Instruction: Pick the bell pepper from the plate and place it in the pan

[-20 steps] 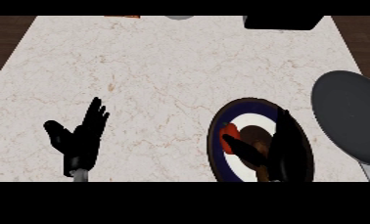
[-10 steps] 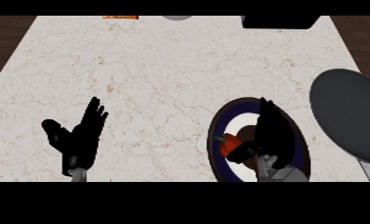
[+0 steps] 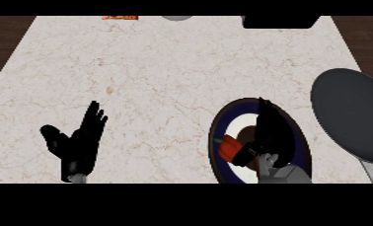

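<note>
Kitchen. Evidence: pale marble-patterned worktop point(image 3: 167, 72) with dark wood beyond its far corners; grey pan point(image 3: 342, 111) at right edge; dark-rimmed plate point(image 3: 218, 136) near right, carrying a red pepper point(image 3: 230, 147).

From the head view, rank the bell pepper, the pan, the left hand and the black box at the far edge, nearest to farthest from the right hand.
1. Bell pepper: on the plate, touching the right hand on its left side.
2. Pan: just right of the hand, at the counter's right edge.
3. Left hand: open, resting across the counter to the left.
4. Black box: at the far edge, straight ahead.
</note>
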